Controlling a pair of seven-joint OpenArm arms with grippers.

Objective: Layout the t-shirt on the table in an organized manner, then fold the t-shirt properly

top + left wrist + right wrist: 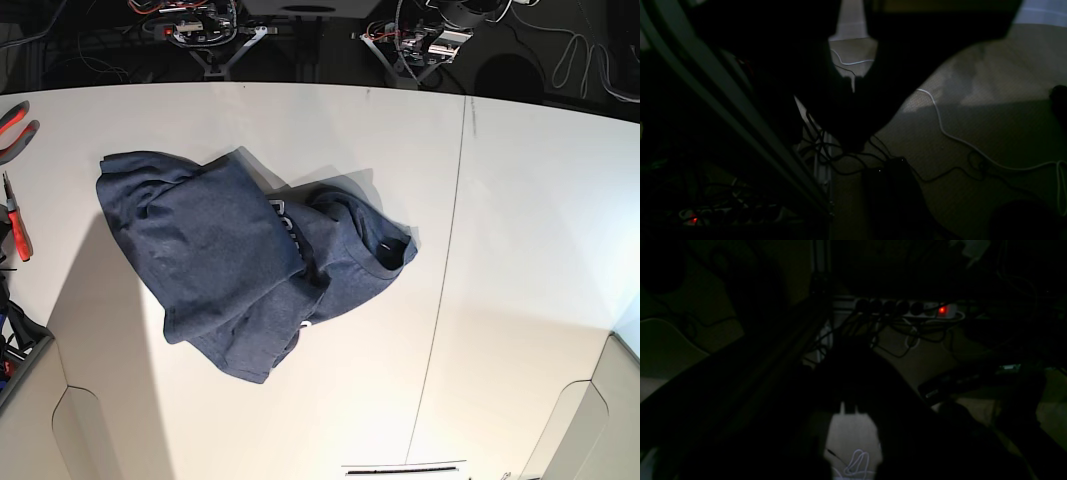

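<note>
The navy-blue t-shirt (240, 265) lies crumpled left of centre on the white table (530, 250), folded over itself, with its ribbed collar (392, 255) pointing right and a bit of white lettering showing. Neither arm reaches over the table in the base view. Both wrist views are dark and look down at the floor. My left gripper (853, 89) is a black silhouette with its tips together, holding nothing. My right gripper (849, 407) looks the same, shut and holding nothing.
A thin dark seam (445, 260) crosses the table right of the shirt. Red-handled pliers (16, 125) and another red tool (16, 222) lie at the left edge. Cables (942, 123) and a power strip (907, 308) lie on the floor.
</note>
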